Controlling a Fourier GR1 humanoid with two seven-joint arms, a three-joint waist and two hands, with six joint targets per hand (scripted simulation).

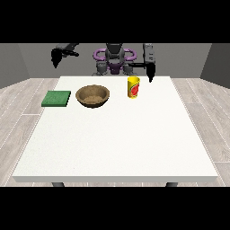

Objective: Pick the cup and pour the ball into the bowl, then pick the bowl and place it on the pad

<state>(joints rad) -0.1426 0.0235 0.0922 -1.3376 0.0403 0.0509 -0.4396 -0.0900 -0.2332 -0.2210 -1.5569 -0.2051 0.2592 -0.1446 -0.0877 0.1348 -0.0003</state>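
The cup stands upright on the worktop, right of the bowl; the pad lies left of the bowl. Both hands hang apart from everything; I cannot tell how their fingers lie

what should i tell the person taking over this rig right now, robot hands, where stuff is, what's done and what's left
Robot hands: the robot hand at the view's right hangs fingers-down just beyond and to the right of the yellow cup, holding nothing. The robot hand at the view's left is raised off to the side, away from the table, also holding nothing.
Things: the cup stands upright; the wooden bowl is to its left in the view; the green pad lies left of the bowl, apart from it. The ball cannot be seen.
Done: nothing yet.
Left: pick up the cup, pour into the bowl, then put the bowl on the pad.
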